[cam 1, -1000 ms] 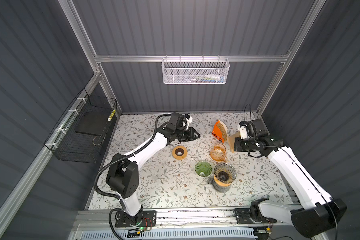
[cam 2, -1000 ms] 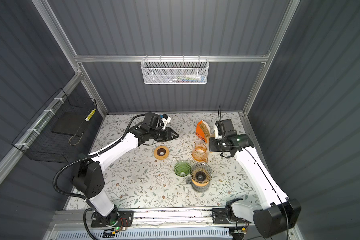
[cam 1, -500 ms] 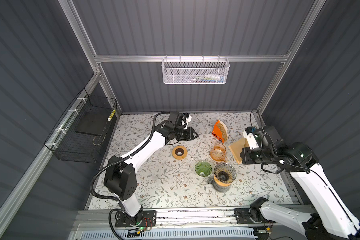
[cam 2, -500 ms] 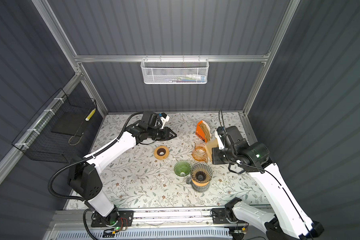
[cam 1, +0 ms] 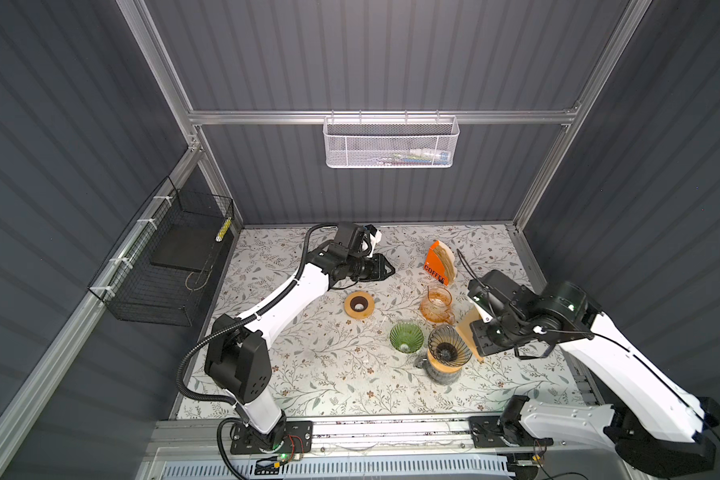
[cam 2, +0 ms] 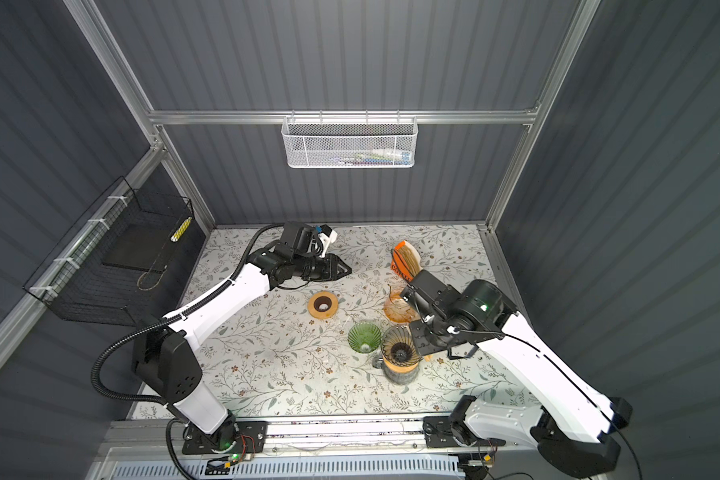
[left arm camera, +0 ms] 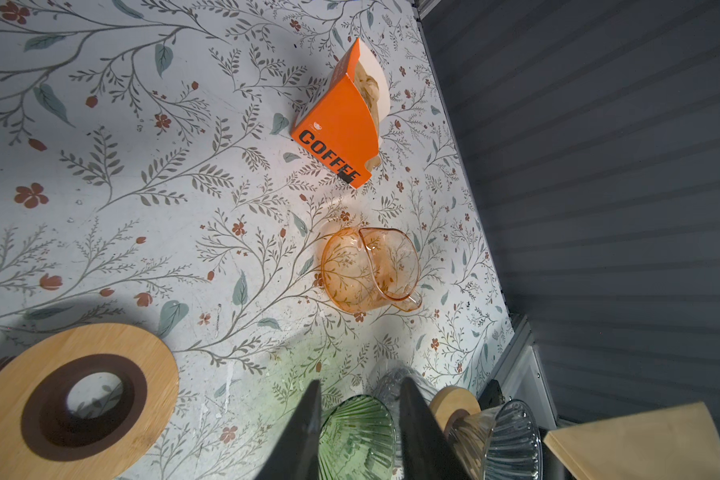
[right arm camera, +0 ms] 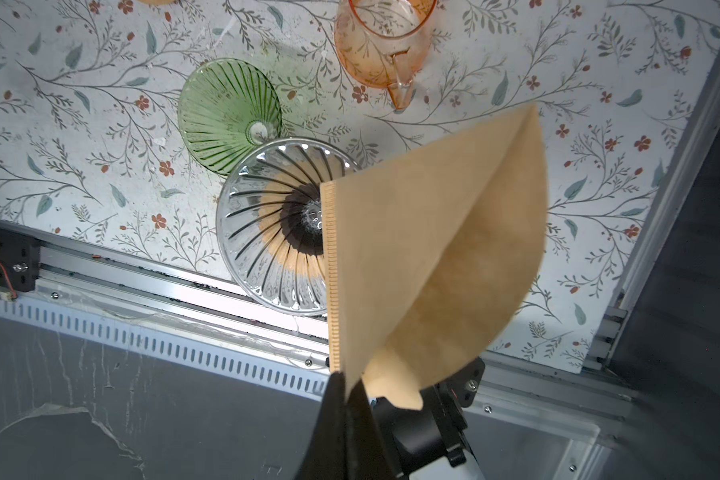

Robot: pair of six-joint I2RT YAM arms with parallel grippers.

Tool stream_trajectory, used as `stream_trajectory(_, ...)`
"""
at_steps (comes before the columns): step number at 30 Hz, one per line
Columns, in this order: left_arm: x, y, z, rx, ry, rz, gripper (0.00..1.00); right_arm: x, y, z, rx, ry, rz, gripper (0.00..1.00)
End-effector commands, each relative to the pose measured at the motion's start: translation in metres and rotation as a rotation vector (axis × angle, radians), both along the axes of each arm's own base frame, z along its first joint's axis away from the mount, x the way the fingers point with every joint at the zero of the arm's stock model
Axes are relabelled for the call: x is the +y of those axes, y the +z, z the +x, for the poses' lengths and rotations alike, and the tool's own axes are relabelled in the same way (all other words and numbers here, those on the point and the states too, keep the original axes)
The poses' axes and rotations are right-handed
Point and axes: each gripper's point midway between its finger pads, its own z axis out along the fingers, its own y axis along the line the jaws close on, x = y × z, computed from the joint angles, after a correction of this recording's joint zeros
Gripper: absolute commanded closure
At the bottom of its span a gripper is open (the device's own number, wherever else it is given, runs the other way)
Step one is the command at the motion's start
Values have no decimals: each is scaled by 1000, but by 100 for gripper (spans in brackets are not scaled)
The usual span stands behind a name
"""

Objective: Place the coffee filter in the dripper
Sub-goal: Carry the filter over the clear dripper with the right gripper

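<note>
**Top view:** the brown paper cone coffee filter (cam 1: 467,332) hung just right of the clear ribbed glass dripper (cam 1: 449,351).
**Left wrist:** the left jaws stood apart, empty.
**Right wrist:** the right jaws pinched the filter's edge. Barely opened and off-centre, it might catch the rim and crumple.

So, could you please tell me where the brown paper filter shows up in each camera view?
Top view: filter beside the clear dripper, toward the right arm.
Top view: only a filter sliver shows below the right arm.
Left wrist: filter corner, just past the clear dripper.
Right wrist: mid-frame, pinched in the right gripper.
Shared landmark: the clear dripper.
</note>
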Motion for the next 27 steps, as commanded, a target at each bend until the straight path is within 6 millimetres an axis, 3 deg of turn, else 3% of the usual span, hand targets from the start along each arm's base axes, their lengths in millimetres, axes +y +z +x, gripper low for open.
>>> stream_trajectory(1,9,6,-5,-25,0,12,67,-2,-5,0,15,-17,-51,100)
stream_trajectory(7,8,4,-7,-18,-8,1,67,12,-17,4,55,6,-74,100)
stream_trajectory(17,12,-5,-11,-13,-10,20,67,17,-28,-1,107,12,-102,100)
stream_trajectory(27,15,2,-14,-36,-16,22,67,20,-39,-3,152,14,-143,100)
